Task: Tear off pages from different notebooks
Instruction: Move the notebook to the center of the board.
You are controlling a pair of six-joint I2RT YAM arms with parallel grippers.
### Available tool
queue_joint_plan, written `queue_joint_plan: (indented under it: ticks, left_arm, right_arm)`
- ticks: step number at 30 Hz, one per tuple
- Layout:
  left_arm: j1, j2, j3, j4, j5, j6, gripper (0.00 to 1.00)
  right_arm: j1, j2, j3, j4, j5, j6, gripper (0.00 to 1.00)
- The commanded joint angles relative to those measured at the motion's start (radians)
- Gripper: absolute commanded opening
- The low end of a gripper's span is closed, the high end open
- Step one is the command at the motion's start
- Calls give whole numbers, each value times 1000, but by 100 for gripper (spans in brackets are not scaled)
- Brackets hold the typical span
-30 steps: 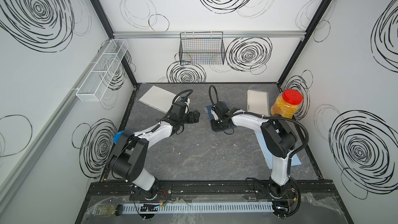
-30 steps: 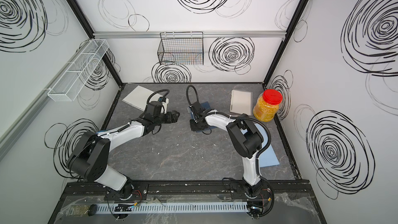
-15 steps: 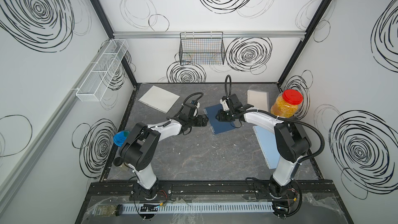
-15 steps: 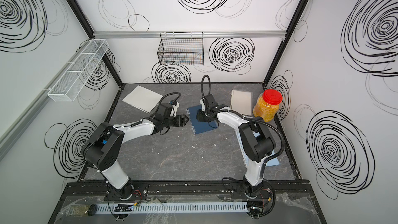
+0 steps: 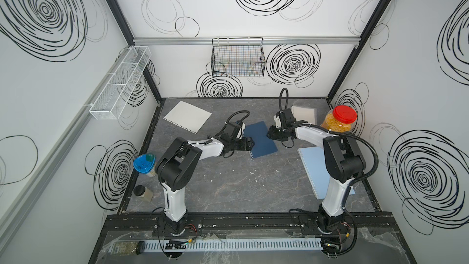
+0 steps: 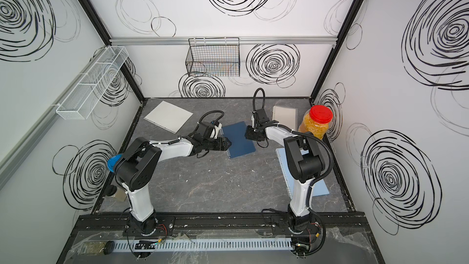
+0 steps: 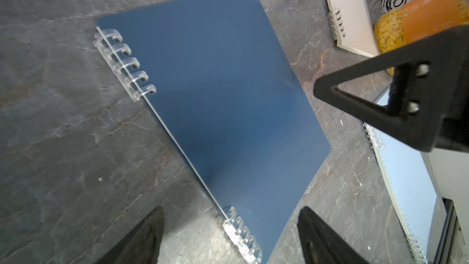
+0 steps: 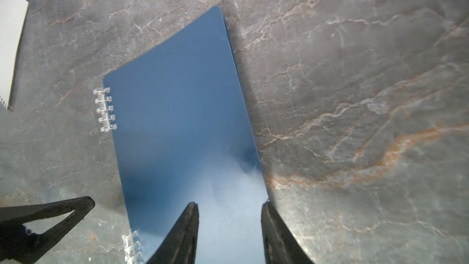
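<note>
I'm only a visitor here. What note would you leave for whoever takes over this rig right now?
Left gripper: open, empty, over the navy notebook's spiral edge.
Right gripper: open, empty, over its opposite edge.
Navy notebook closed, mid-table; clear-cover notebook far right beside the red-lidded jar; light blue notebook near right, partly under the right arm.
Done: one loose page lies far left.
To do: more pages to tear; that page's source notebook is unclear.

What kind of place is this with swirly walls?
Probably a robot test booth, not a home: a left arm and right arm fixed to a rail, swirl-marked walls, and a dark navy notebook laid on the table.
</note>
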Motion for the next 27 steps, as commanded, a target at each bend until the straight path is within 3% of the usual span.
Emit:
queue_joint_plan:
  ticks: [1, 27]
  left_arm:
    - [-8, 27, 33, 11, 21, -11, 84]
    - [-27, 90, 78, 0, 64, -6, 77]
  right_arm:
    - [-1, 30, 44, -20, -9, -21, 44]
    - [-6, 62, 32, -5, 12, -16, 44]
